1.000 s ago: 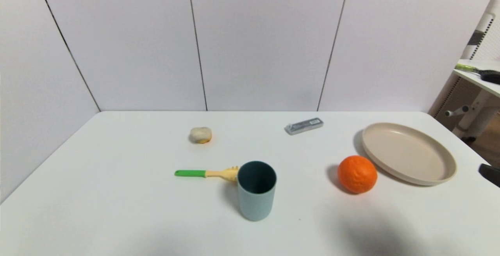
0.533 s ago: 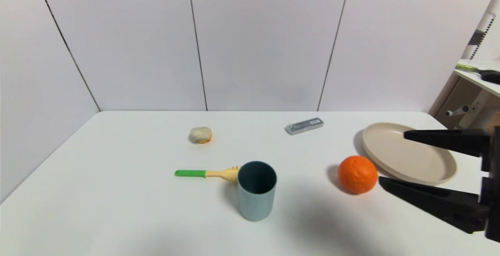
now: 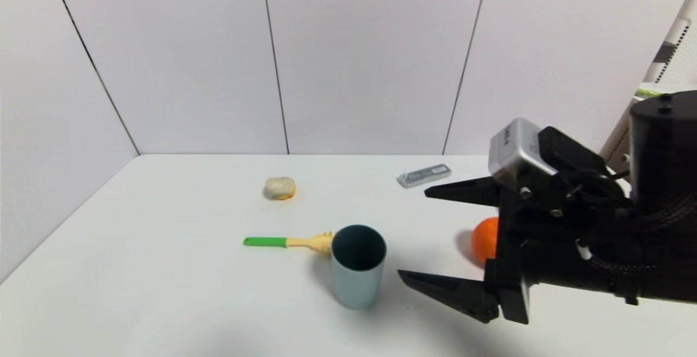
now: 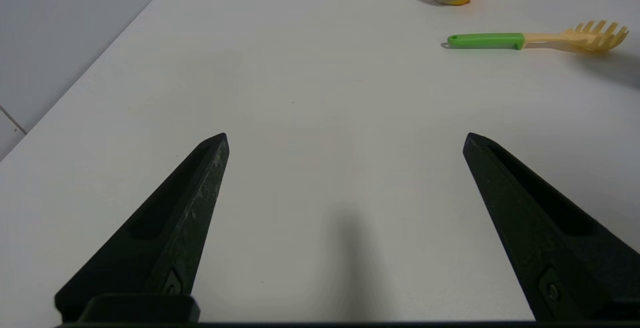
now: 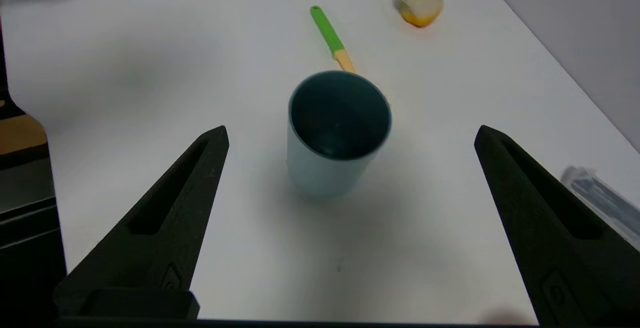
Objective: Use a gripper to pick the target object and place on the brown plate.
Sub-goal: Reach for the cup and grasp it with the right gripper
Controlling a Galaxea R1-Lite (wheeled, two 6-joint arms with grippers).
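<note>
The pale grey-blue cup (image 3: 358, 267) with a dark teal inside stands upright near the table's front middle; it also shows in the right wrist view (image 5: 336, 133). My right gripper (image 3: 413, 233) is open and empty, its tips just right of the cup and apart from it. In the right wrist view the cup lies ahead of the open gripper (image 5: 351, 135). The brown plate is hidden behind the right arm. My left gripper (image 4: 345, 140) is open and empty over bare table at the left, out of the head view.
An orange (image 3: 484, 240) shows partly behind the right gripper. A green-handled yellow fork (image 3: 286, 242) lies just left of the cup. A pale lump (image 3: 280, 188) and a grey flat pack (image 3: 424, 175) lie farther back. Walls close the back and left.
My right arm has swung in from the right edge toward the cup, now covering the plate and part of the orange. The cup has not moved.
</note>
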